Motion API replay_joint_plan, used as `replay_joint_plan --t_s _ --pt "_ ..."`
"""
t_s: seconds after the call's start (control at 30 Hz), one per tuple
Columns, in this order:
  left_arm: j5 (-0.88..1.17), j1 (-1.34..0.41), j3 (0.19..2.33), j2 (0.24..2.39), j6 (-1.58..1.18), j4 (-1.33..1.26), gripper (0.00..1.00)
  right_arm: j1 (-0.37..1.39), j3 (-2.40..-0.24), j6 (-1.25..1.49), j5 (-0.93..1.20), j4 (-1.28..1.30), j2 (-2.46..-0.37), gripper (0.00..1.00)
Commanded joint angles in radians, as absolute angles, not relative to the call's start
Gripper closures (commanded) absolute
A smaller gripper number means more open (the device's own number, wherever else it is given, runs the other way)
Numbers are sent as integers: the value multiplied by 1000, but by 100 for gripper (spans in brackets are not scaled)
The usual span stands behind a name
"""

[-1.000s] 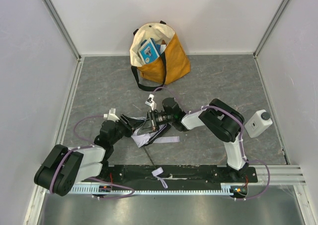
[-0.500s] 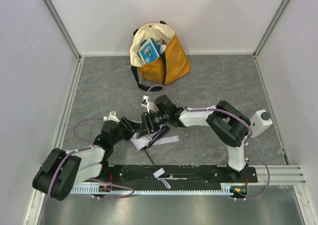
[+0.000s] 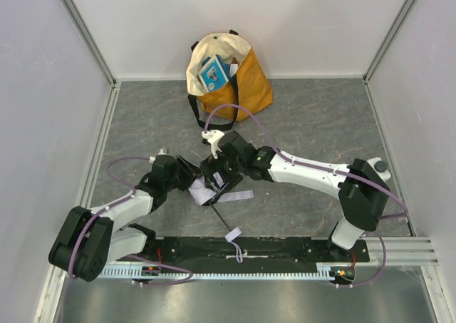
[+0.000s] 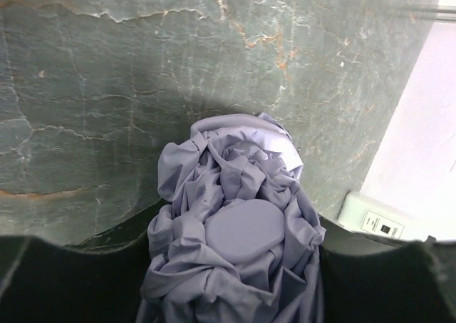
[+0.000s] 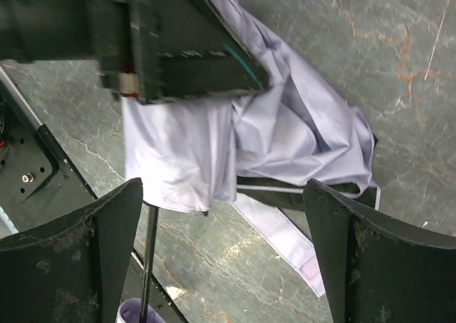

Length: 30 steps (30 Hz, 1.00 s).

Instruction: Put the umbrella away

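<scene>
The umbrella [image 3: 204, 193] lies folded on the grey floor between the two arms. Its slim black shaft [image 3: 224, 219] runs toward the near rail and ends in a lavender handle [image 3: 234, 234]. My left gripper [image 3: 188, 177] is shut on the bunched canopy. In the left wrist view the crumpled lavender fabric and its round cap [image 4: 242, 230] fill the space between my left gripper's [image 4: 231, 269] fingers. My right gripper [image 3: 214, 175] hovers just above the canopy, wide open and holding nothing. The right wrist view shows my right gripper [image 5: 222, 195] over the fabric [image 5: 299, 137], strap [image 5: 285, 241] and shaft [image 5: 148, 259].
A mustard-and-cream tote bag [image 3: 242, 88] stands open against the back wall with packets inside. A white bottle with a black cap [image 3: 375, 167] sits at the right, partly behind the right arm. White walls close in three sides; a metal rail [image 3: 399, 248] runs along the near edge.
My right gripper has opened from shut to wide, and its arm has shifted slightly right and back over the umbrella. The left arm and the umbrella have shifted slightly toward the back.
</scene>
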State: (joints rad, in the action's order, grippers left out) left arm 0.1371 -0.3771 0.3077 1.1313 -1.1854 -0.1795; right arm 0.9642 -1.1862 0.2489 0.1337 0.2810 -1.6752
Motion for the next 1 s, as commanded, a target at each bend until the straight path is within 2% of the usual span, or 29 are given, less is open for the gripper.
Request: replay_joint_plan --t_s 0.0,0.07,0.13,0.2,0.27,0.4,0.63,0.77,0.97 --pt "221 -373 282 1189 -1238 -392 98 989 -1233 192 -30 360 -1655 2" --pt "267 -371 259 1193 -1240 -487 98 967 -1181 236 -84 367 -1632 4" --pt "297 -370 244 1175 -1218 -527 98 893 -1100 273 -4 347 -1582 10" --pt "325 -367 197 1149 -1224 -645 98 830 -982 349 57 301 -1510 21" --pt "325 -364 178 1115 -1217 -657 98 801 -902 432 48 304 -1447 33" --pt "321 -364 167 1095 -1200 -641 98 822 -764 592 6 299 -1344 30" --pt "344 -360 146 1111 -1218 -703 98 914 -677 892 -107 229 -1374 35" --pt "357 -362 146 1109 -1218 -719 98 952 -712 951 -174 199 -1485 53" --pt "376 -360 127 1100 -1226 -753 98 986 -788 985 -391 296 -1640 54"
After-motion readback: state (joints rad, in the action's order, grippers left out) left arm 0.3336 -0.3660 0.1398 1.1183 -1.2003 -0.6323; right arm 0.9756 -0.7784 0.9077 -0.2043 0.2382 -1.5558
